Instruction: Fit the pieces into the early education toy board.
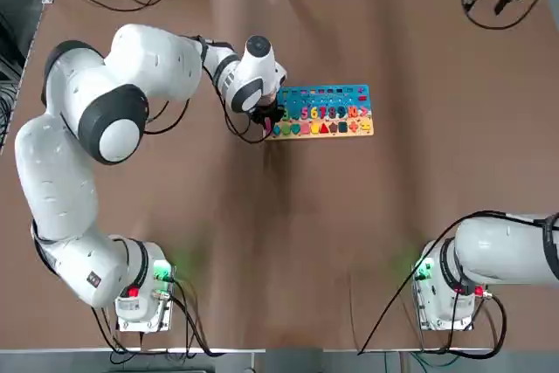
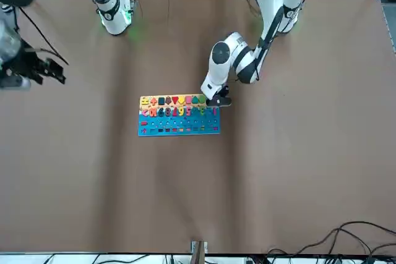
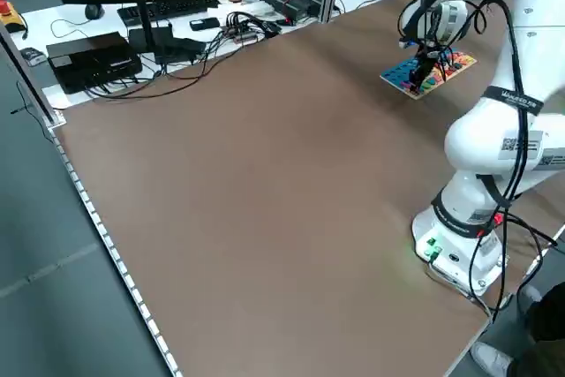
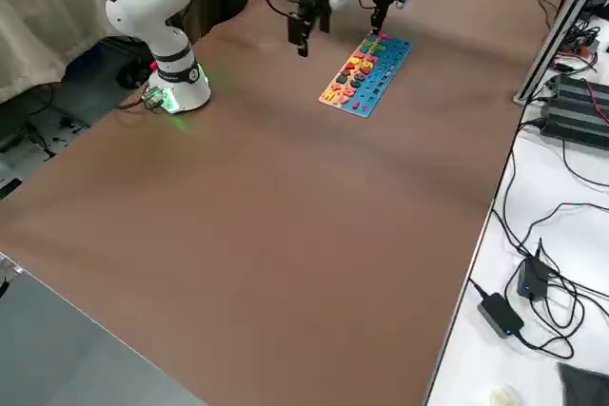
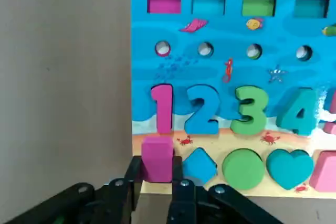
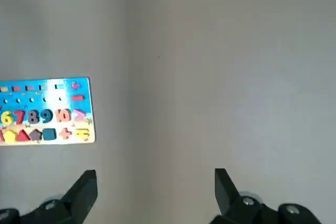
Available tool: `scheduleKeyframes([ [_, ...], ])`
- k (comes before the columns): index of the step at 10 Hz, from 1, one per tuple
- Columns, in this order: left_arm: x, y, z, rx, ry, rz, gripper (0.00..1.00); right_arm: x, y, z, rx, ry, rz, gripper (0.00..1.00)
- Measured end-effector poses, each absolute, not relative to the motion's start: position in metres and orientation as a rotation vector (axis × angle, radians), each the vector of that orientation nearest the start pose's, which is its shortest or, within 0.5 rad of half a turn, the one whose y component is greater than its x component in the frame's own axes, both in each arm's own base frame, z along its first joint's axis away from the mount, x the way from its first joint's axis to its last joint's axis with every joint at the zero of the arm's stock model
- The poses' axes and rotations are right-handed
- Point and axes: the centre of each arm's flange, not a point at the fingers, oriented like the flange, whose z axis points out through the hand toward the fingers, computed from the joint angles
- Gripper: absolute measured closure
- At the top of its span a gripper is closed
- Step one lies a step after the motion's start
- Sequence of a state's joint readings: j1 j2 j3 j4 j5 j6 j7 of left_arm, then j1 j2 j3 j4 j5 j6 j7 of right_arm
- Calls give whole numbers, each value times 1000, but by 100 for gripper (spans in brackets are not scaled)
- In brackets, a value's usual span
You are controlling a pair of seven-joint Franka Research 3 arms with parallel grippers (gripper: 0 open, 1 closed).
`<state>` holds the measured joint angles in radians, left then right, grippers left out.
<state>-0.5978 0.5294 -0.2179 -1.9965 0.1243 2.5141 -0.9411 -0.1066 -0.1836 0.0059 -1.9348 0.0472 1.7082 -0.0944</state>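
From overhead our left pincer (image 1: 266, 116) hides its load, but its wrist camera shows it clamped on a pink piece (image 5: 157, 158) at the board's (image 5: 231, 66) corner, while our right pincer (image 6: 156, 192) hangs spread apart.

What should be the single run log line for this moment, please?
left gripper: shut on pink piece, at corner slot of toy board | right gripper: open, empty, raised away from board

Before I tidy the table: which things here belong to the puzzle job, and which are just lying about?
Job:
toy board
pink piece, gripped by left pincer
right pincer, open, away from the board

Lying about:
cables
black boxes
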Motion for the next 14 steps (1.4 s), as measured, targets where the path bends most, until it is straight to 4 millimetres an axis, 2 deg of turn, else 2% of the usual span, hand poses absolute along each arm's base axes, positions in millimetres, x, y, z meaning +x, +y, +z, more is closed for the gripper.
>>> scheduleKeyframes([
  [2, 421, -443, 199, -3172, -88, 33, 74, 484, -57, 587, -3085, 21, 107, 1],
  [4, 420, -443, 195, -3168, -89, 42, 74, 484, -58, 598, -3103, 12, 91, 1],
  [14, 417, -445, 193, -3167, -82, 50, 74, 488, -60, 595, -3156, -5, 107, 1],
])
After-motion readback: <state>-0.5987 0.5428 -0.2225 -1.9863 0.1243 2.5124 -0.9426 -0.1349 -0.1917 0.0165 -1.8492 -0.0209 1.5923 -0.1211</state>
